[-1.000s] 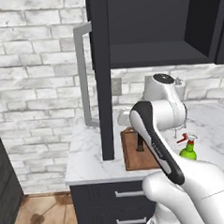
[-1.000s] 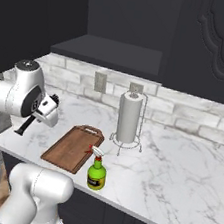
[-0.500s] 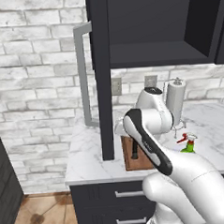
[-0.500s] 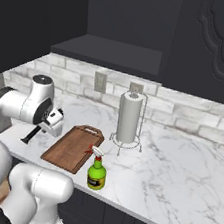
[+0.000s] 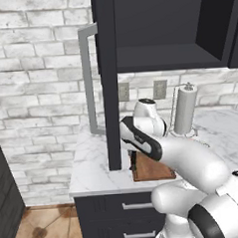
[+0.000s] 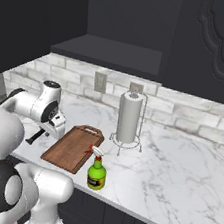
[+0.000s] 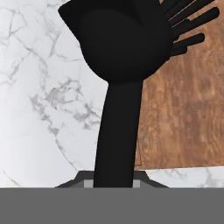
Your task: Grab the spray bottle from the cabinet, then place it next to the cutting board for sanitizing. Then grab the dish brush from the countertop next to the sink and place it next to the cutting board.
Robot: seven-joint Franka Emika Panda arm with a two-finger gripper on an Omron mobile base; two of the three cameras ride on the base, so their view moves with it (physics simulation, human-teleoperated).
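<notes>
cutting board: grainy wood, matt | countertop: veined marble, smooth | dish brush: matt blk

The robot arm is built of rounded, glossy white shells joined by dark grey to black rings at the joints. A black band wraps the link near the wrist, and a round light grey cap with a black ring closes the big lower joint.

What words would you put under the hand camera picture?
Gripper shut on the black dish brush, its bristle head over the edge of the wooden cutting board on the marble countertop.
</notes>
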